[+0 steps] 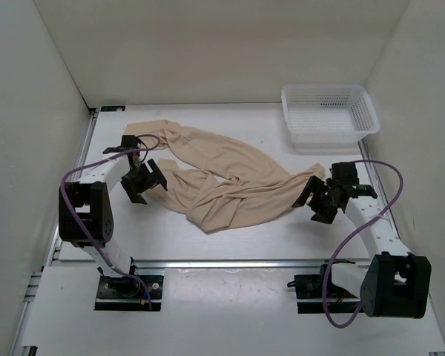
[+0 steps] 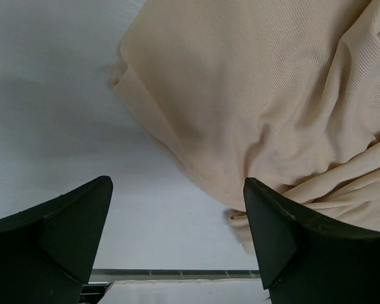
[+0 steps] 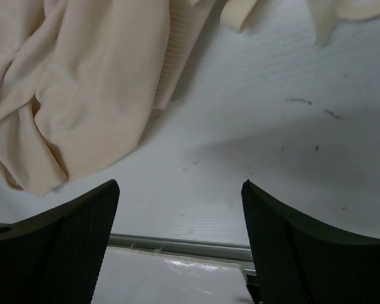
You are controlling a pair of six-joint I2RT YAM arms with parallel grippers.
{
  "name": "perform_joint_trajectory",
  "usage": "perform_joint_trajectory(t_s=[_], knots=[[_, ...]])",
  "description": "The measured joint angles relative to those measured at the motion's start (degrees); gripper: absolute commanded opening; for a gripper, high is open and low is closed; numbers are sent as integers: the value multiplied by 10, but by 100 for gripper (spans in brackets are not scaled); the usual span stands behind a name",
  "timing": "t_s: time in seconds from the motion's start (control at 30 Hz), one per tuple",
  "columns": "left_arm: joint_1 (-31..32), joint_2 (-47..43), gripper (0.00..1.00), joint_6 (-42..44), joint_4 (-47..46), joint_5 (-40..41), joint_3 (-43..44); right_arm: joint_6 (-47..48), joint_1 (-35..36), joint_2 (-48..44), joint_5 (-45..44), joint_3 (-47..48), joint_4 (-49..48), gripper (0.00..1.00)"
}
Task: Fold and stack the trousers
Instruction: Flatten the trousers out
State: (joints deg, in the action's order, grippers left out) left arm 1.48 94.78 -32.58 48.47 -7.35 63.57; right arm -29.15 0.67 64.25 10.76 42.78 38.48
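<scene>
Hanging low at the left side of the worktop, the left gripper has its fingers wide apart and nothing between them, just beside the left edge of the trousers. The beige trousers lie crumpled and unfolded across the middle of the worktop, from far left toward near right. At their right end the right gripper is also spread apart and empty. A white mesh basket stands in the far right corner, apart from the trousers.
</scene>
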Motion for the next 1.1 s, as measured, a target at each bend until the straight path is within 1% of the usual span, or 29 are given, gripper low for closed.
perform_joint_trajectory(t_s=[0.03,0.07,0.13,0.17,0.27,0.3,0.37,0.4,0.43,0.47,0.5,0.6,0.63,0.7,0.8,0.83,0.87,1.03,1.07,1.1], knots=[[2,9,93,-4,-6,0,0,-5,0,0,14,-16,-2,79],[4,16,88,-8,-11,0,0,-9,0,2,24,-26,-4,74],[11,27,82,-14,-14,1,3,-16,-2,12,30,-29,-15,68],[16,36,73,-16,-15,1,9,-18,-2,21,32,-29,-26,63],[26,69,56,-20,-22,2,32,-22,-3,61,35,-29,-57,62],[29,80,45,-21,-25,3,39,-23,-3,76,35,-28,-66,62],[34,96,27,-24,-30,5,47,-24,-3,103,36,-24,-79,63],[36,99,12,-25,-31,7,47,-24,-3,119,36,-20,-85,63],[37,101,10,-26,-31,8,47,-24,-3,136,37,-13,-91,63],[38,101,10,-23,-30,9,47,-23,-3,150,37,-8,-98,61],[38,101,10,-22,-30,10,48,-22,-3,164,37,-2,-104,56],[39,101,10,-19,-31,12,51,-19,-3,193,35,10,-122,47],[39,99,10,-18,-31,12,52,-19,-3,200,35,13,-127,42],[39,91,10,-17,-30,13,52,-19,-1,214,34,19,-135,34],[39,65,10,-17,-25,15,54,-16,5,232,33,30,-145,14],[39,55,10,-17,-18,16,59,-16,9,239,33,36,-147,2],[39,46,10,-17,-12,16,68,-15,12,245,33,43,-149,0],[38,-9,10,-14,12,22,124,-15,18,237,32,54,-151,0],[37,-20,10,-13,15,24,135,-15,18,227,30,54,-148,6],[37,-30,13,-13,18,27,144,-14,18,215,27,54,-144,11]])
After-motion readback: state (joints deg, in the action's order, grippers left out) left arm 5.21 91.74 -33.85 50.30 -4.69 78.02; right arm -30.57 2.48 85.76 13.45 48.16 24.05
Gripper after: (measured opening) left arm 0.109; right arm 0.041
